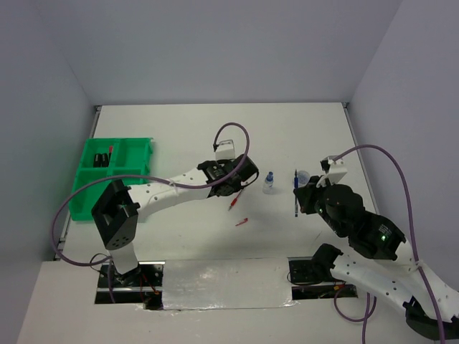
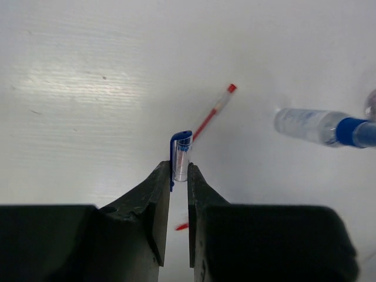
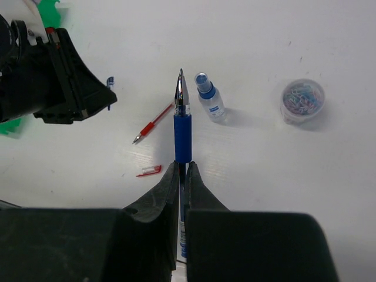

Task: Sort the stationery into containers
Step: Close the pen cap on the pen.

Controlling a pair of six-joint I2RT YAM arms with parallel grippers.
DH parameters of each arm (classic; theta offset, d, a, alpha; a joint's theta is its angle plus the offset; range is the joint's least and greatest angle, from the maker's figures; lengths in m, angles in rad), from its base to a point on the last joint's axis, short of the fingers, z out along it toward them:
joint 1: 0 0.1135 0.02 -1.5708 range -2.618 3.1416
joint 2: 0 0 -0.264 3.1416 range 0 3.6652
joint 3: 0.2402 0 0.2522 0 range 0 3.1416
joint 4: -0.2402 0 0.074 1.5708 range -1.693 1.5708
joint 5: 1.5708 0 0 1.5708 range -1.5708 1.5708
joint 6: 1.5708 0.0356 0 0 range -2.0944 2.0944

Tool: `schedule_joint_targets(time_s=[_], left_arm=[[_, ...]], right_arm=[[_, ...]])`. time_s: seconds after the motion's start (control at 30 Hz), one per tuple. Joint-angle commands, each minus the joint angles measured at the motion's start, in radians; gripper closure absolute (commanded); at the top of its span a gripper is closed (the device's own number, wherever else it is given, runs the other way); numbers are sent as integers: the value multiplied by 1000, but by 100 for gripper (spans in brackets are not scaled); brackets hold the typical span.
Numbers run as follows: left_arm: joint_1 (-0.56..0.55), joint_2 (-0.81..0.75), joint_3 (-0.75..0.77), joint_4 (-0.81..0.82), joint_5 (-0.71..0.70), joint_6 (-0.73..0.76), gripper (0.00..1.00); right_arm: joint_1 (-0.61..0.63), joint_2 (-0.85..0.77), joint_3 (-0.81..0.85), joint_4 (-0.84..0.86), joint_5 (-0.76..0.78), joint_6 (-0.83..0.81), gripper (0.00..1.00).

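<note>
We can't read any text here. The small bottle (image 3: 211, 103), right of centre, has a label w/ blue print, too blurred to make out.

Bright, even overhead light throughout. Tabletop (image 1: 301, 136) reads near-white and slightly washed out from above. Left wrist view: broad soft glare patch on tabletop at upper left; bottle (image 2: 305, 124) near right edge soft, out of focus. Right wrist view sharp; faint soft shadows hug bottle and round tub (image 3: 302, 100). Left hand (image 2: 178, 170) and right hand (image 3: 182, 167) near-black, surface detail lost.
</note>
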Motion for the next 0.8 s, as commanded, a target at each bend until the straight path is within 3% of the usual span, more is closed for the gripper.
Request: schedule_joint_targets(time_s=[0.0,0.27,0.7,0.77], left_arm=[[36,-68,-81,-58,17,265,100],[187,-144,-371,123,258,430,100],[202,42,-388,126,259,410,100],[202,51,-397,134,259,404,92]], right_arm=[[-5,12,-1,61,-15,-10,100],[-5,46,-14,82,-31,-27,100],[-5,55,-37,99,-41,-43,100],[-4,55,-38,102,-41,-45,100]])
